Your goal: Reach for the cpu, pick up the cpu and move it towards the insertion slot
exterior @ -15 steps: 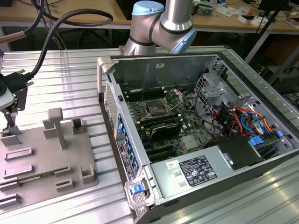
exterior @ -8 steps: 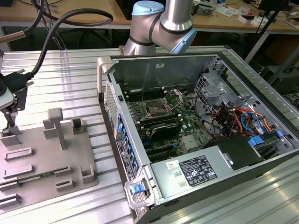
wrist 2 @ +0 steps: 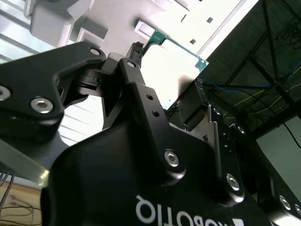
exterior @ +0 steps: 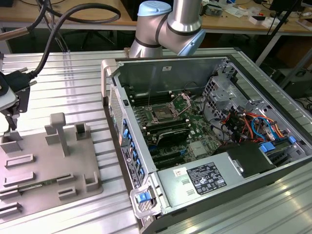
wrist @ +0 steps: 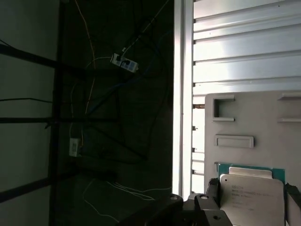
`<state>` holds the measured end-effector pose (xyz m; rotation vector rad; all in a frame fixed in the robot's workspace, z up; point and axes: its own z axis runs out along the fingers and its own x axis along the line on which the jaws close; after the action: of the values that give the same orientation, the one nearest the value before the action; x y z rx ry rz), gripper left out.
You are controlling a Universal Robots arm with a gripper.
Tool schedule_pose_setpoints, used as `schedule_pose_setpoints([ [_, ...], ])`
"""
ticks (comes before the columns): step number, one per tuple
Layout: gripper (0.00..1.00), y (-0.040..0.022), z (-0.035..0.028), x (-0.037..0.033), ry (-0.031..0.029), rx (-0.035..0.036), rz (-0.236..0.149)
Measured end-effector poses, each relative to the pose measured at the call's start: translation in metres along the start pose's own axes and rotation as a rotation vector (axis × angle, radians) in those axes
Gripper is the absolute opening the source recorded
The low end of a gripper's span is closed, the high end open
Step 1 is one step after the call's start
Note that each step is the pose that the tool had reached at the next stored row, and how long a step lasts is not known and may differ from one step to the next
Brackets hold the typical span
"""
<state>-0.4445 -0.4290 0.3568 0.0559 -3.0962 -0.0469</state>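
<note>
- Watching the exterior view, I have the pincer [exterior: 9, 119] low over the grey fixture plate [exterior: 48, 178]. The plate sits at the exterior view's left on the ribbed metal desk [exterior: 73, 83].
- My main worry is a poor hold. The cpu [wrist: 251, 195] is thin and flat, so a bite that catches only its rim, or lands off-centre, could let it tilt or drop.
- I judge the plate itself a second risk. The cpu is held above it, and a carry that is too low could drag the green edge against the raised grey ridges nearby.
- The way to the insertion slot [exterior: 162, 115] is a third risk. The slot lies well apart, to the exterior view's right, down inside the open computer case [exterior: 113, 105]. The case's side wall stands between, and a low carry could strike it.
- The black cables [exterior: 45, 53] looping down to the pincer could snag or tug, in my judgement.
- In the first wrist view the cpu sits right at the pincer, with the pincer's black body on both sides of it and the metal top plate facing the camera.
- The pincer is clenched on the cpu, not merely set around it.
</note>
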Motion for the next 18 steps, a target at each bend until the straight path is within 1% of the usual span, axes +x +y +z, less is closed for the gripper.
schedule_pose_setpoints([
  [3,0.55,0.0003,-0.0091,0.0004,-0.0001,0.0000,0.000],
  [4,0.55,0.0005,-0.0148,0.0006,-0.0001,0.0000,0.000],
  [6,0.55,0.0007,-0.0228,0.0010,-0.0001,0.0000,0.000],
  [7,0.55,0.0009,-0.0300,0.0013,-0.0001,0.0000,0.000],
  [9,0.55,0.0012,-0.0373,0.0016,-0.0001,0.0000,0.000],
  [10,0.55,0.0013,-0.0421,0.0018,0.0000,0.0000,0.000],
  [16,0.55,0.0013,-0.0424,0.0017,0.0000,0.0000,0.000],
  [18,0.55,0.0012,-0.0425,0.0001,0.0002,0.0001,0.000],
])
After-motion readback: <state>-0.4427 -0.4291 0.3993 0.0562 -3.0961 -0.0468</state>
